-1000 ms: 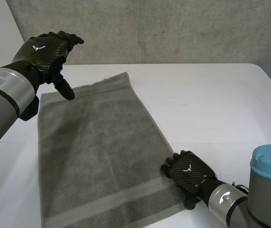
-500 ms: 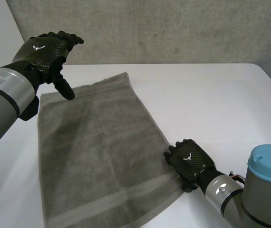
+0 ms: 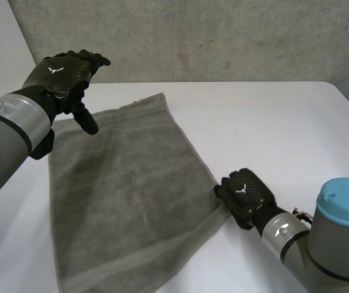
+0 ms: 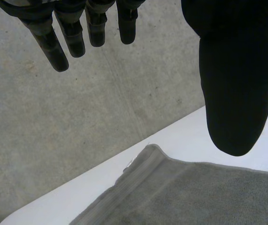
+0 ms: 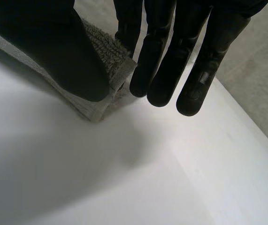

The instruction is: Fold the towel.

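A grey towel [image 3: 125, 183] lies spread flat on the white table [image 3: 272, 122], its long sides running away from me. My right hand [image 3: 244, 195] sits at the towel's right long edge, near the front corner. In the right wrist view the thumb [image 5: 54, 51] pinches that towel edge [image 5: 96, 105] against the fingers [image 5: 162, 61], and the edge is lifted slightly off the table. My left hand [image 3: 61, 70] hovers open above the towel's far left corner. In the left wrist view its straight fingers [image 4: 61, 42] and thumb hang over the far end of the towel [image 4: 180, 192], touching nothing.
A grey concrete wall [image 3: 223, 36] stands behind the table's far edge. Bare white tabletop stretches to the right of the towel and beyond its far end.
My right hand slid forward along the towel's right edge and closed on it, drawing the front right corner inward. The left hand shifted only slightly.
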You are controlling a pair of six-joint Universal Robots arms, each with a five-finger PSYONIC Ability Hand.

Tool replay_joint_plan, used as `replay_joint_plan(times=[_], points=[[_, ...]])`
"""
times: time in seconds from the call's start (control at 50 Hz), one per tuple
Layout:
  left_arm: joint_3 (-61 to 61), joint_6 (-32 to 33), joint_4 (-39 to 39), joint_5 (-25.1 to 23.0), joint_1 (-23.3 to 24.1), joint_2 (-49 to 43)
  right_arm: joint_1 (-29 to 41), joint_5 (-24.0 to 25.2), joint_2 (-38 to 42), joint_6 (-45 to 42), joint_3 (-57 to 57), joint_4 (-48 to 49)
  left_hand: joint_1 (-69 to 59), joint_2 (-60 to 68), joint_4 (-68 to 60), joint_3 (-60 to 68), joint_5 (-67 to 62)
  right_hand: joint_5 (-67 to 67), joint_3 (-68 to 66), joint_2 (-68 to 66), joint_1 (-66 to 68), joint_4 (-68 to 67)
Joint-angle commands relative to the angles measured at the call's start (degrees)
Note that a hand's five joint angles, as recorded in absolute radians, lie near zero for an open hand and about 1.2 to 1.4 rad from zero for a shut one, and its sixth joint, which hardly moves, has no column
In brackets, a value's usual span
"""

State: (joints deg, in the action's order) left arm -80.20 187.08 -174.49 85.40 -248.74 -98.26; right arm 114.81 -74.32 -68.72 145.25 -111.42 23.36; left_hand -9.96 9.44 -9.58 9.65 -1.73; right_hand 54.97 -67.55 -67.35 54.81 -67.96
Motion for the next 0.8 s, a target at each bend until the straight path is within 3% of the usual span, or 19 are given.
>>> replay_joint_plan(times=[0.02, 0.22, 0.36, 0.42, 0.46, 0.6, 0.68, 0.8], points=[[-1.79, 0.21, -0.41, -0.06, -0.25, -0.27, -8.09, -1.00, -2.72, -0.06, 1.73, -0.16, -0.59, 1.11, -0.97, 0.89, 1.18, 15.03, -12.45, -12.65, 25.19, -12.04], [-6.63, 1.18, -2.08, -0.24, -1.13, -1.50, -17.43, -1.18, -5.63, 0.12, 5.16, -0.07, -1.44, 1.95, -1.81, 1.74, 0.34, 15.03, -12.45, -12.65, 25.19, -12.04], [-11.37, 10.74, -7.69, -0.41, -2.62, -5.35, -21.29, -2.85, -0.02, 0.03, 12.18, 0.01, -3.11, 3.63, -3.49, 3.41, -1.34, 15.03, -12.45, -12.65, 25.19, -12.04], [-12.08, 12.52, -9.37, -0.68, -3.15, -6.42, -22.09, -3.03, 2.09, -0.06, 14.64, -0.07, -4.29, 4.81, -4.67, 4.60, -2.52, 15.03, -12.45, -12.65, 25.19, -12.04], [-13.13, 15.49, -13.31, -2.95, -4.46, -9.39, -22.26, -3.03, 3.06, 0.03, 15.43, -0.07, -11.66, 12.17, -12.03, 11.96, -9.89, 15.03, -12.45, -12.65, 25.19, -12.04], [-12.18, 17.44, -20.26, -8.05, -6.66, -15.81, -22.44, -2.67, 4.48, -0.06, 15.62, -0.16, -13.71, 14.22, -14.08, 14.01, -11.93, 15.03, -12.45, -12.65, 25.19, -12.04], [-8.84, 18.14, -25.18, -8.41, -8.86, -20.90, -22.18, -2.50, 4.48, -0.23, 15.00, -0.16, -16.74, 17.25, -17.11, 17.04, -14.97, 15.03, -12.45, -12.65, 25.19, -12.04], [-4.70, 20.16, -26.60, -8.76, -12.12, -25.58, -22.18, -2.32, 4.48, -0.23, 14.83, -0.07, -16.74, 17.26, -17.12, 17.04, -14.97, 15.03, -12.45, -12.65, 25.19, -12.04]])
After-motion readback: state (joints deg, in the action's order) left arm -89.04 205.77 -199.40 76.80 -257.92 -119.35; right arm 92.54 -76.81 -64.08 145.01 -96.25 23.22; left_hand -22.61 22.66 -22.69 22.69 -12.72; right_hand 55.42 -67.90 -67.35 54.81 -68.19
